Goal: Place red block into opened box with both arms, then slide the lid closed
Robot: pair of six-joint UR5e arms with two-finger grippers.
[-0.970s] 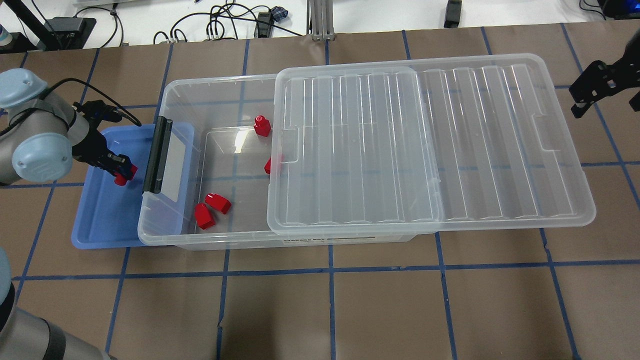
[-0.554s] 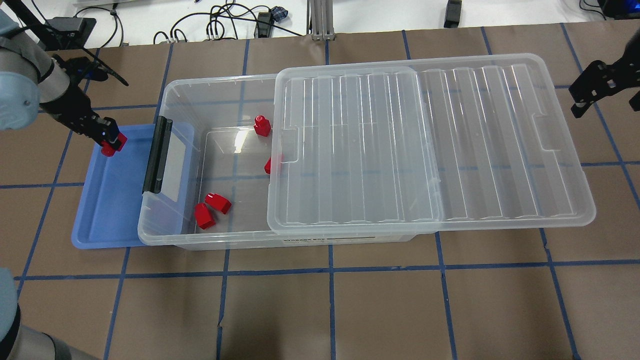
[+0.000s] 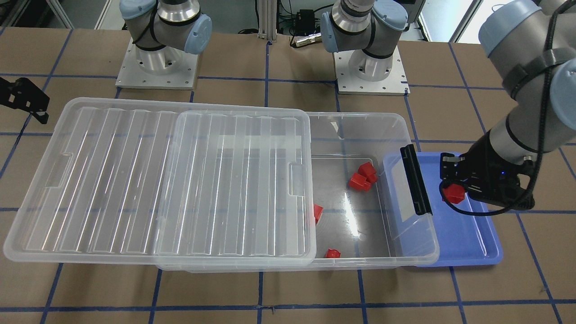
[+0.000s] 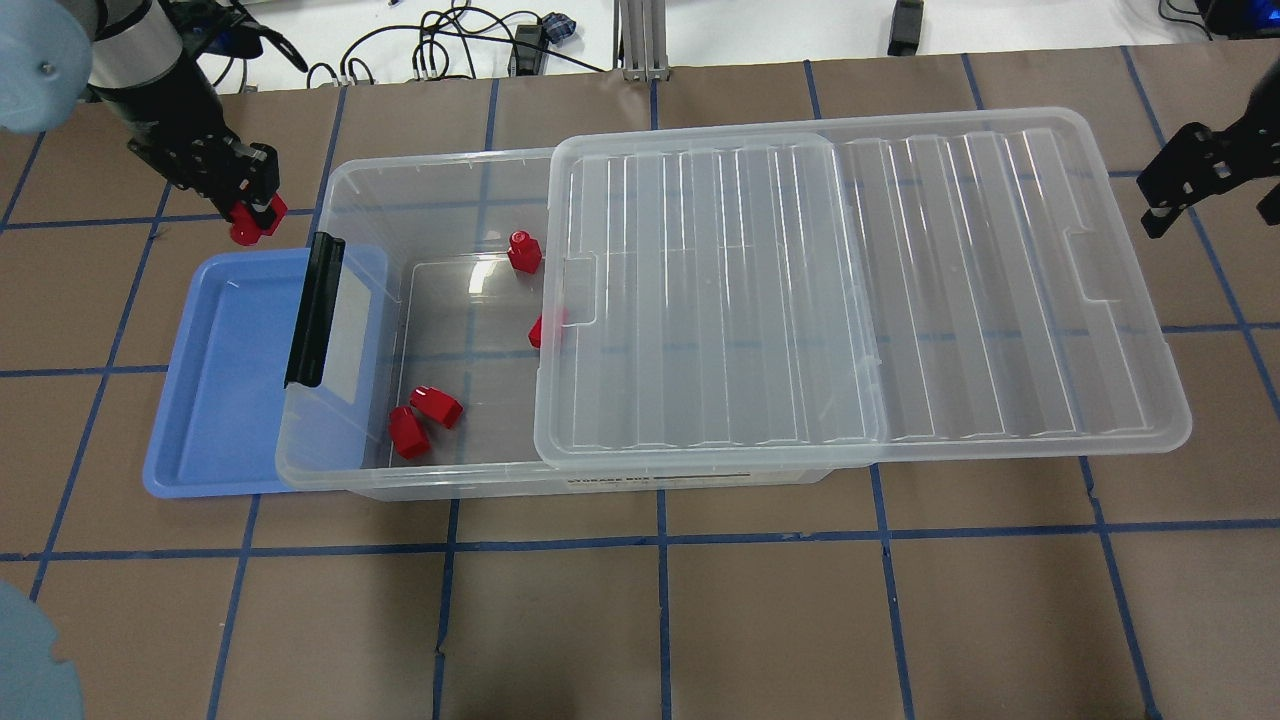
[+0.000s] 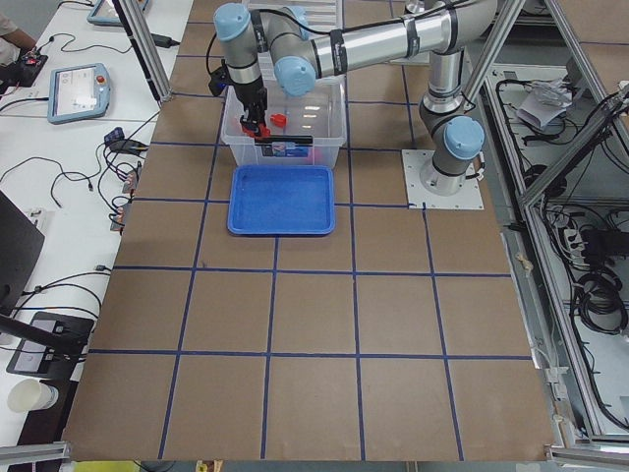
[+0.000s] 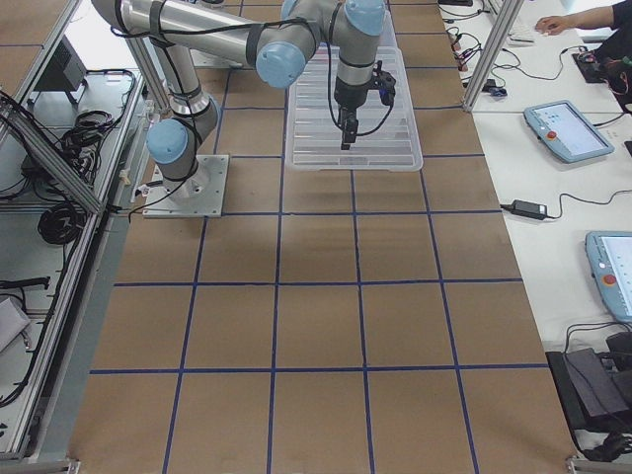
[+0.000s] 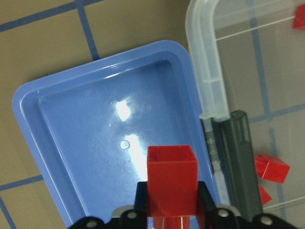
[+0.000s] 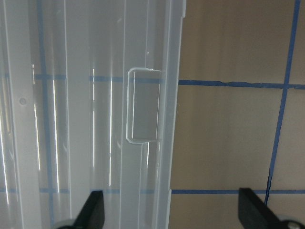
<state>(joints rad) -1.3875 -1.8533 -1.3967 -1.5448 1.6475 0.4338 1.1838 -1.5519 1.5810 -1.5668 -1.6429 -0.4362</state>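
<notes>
My left gripper (image 4: 252, 205) is shut on a red block (image 4: 246, 226) and holds it in the air over the blue tray (image 4: 210, 400), close to the box's black handle (image 4: 315, 310). The left wrist view looks down past the held red block (image 7: 171, 176) onto the tray. The clear box (image 4: 350, 472) is open at its left end, with several red blocks (image 4: 420, 418) on its floor. The lid (image 4: 860, 280) covers the right part and overhangs to the right. My right gripper (image 4: 1165, 200) hangs open beyond the lid's right end, its fingers (image 8: 95, 212) wide apart above the lid's notch.
The blue tray lies partly under the box's handle end. Brown table paper with blue tape lines surrounds the box. Cables and equipment sit along the far table edge (image 4: 450, 50). Both arm bases (image 3: 157, 67) stand behind the box.
My left gripper has lifted the red block out of the blue tray and carried it up and toward the tray's far edge. The right arm, box and lid have not moved.
</notes>
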